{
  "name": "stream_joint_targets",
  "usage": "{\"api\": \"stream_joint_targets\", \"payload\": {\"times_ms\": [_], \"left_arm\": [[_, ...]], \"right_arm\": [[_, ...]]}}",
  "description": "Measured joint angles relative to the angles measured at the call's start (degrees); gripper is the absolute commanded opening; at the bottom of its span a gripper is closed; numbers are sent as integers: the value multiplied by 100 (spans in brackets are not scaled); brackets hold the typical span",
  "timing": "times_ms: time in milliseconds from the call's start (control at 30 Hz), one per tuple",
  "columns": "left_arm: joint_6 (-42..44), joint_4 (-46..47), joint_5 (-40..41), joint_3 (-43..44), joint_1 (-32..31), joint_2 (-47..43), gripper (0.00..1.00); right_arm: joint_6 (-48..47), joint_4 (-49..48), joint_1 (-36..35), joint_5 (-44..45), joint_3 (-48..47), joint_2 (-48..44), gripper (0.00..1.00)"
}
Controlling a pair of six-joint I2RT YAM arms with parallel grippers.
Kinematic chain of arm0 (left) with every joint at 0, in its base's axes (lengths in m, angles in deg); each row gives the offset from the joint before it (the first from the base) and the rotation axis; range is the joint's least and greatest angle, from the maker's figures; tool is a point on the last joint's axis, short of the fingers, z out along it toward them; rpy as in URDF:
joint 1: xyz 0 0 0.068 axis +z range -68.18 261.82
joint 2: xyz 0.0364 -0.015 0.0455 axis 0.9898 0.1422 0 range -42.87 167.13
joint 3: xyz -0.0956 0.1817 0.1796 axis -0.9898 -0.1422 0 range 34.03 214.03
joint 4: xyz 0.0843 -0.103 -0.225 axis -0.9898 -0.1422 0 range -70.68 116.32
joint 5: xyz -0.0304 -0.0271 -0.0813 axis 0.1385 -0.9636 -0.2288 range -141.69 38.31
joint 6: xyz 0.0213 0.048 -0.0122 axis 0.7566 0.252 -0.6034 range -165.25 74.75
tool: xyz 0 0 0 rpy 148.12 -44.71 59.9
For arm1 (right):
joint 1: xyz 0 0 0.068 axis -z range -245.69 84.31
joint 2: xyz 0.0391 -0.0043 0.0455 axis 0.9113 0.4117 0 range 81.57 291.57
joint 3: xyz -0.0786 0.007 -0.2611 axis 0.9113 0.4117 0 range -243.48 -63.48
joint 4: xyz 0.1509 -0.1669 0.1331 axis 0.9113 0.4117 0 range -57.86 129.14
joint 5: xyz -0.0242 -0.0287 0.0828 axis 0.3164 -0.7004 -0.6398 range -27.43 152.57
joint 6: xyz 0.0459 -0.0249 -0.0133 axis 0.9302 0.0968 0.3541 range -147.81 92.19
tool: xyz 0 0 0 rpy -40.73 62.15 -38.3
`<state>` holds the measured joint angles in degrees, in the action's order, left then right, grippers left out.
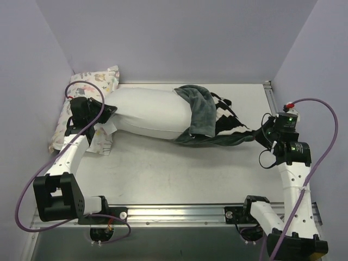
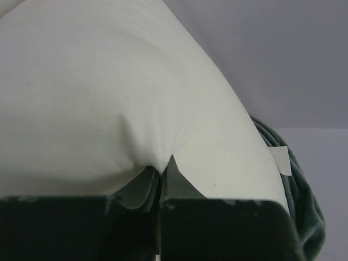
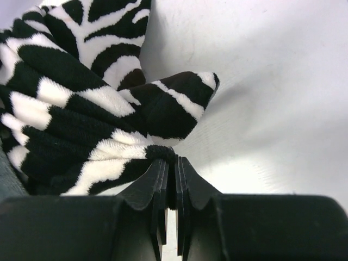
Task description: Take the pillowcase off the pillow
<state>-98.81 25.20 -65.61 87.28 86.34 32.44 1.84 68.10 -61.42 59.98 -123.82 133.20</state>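
The white pillow (image 1: 149, 114) lies across the back of the table, most of it bare. The grey-green pillowcase (image 1: 201, 111) with its zebra-striped face (image 1: 231, 122) still wraps the pillow's right end and trails to the right. My left gripper (image 1: 106, 111) is shut on the pillow's left end; in the left wrist view the gripper (image 2: 161, 169) pinches white fabric (image 2: 109, 98), with the pillowcase (image 2: 302, 201) beyond. My right gripper (image 1: 263, 133) is shut on the pillowcase's far right corner; in the right wrist view the gripper (image 3: 169, 160) pinches zebra plush (image 3: 81, 119).
A smaller pastel animal-print pillow (image 1: 95, 81) lies at the back left corner, under my left arm. Purple walls close the table on the left, back and right. A metal rail (image 1: 179, 209) runs along the near edge.
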Motion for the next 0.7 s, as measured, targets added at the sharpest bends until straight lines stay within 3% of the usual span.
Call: {"api": "stream_joint_targets", "payload": {"times_ms": [133,233,300,367,400,433,533,600,700], "left_arm": [[105,-42,-210,26,90,81,0],[258,-37,-348,28,109,144,0],[433,-48,-409,33,79,179,36],[619,-138,-372,48,-20,157,65],[704,-221,-284,50,-105,111,68],[758,-341,-197,50,-197,26,69],[962,-822,223,50,-601,-487,73],[1102,-1108,614,55,-946,-1019,75],[1241,-1311,1172,334,-1718,-1657,75]], "right_arm": [[63,26,610,-813,-31,61,0],[39,13,343,-997,-63,157,2],[-15,-9,-407,-684,-76,219,4],[-92,-63,-1360,-501,-76,297,18],[-114,-107,-1864,-321,-48,321,25],[-118,-155,-2332,-179,13,326,48],[-94,-249,-3628,304,308,269,79],[-83,-214,-4183,522,509,188,87],[-70,-105,-4378,866,566,-50,98]]}}
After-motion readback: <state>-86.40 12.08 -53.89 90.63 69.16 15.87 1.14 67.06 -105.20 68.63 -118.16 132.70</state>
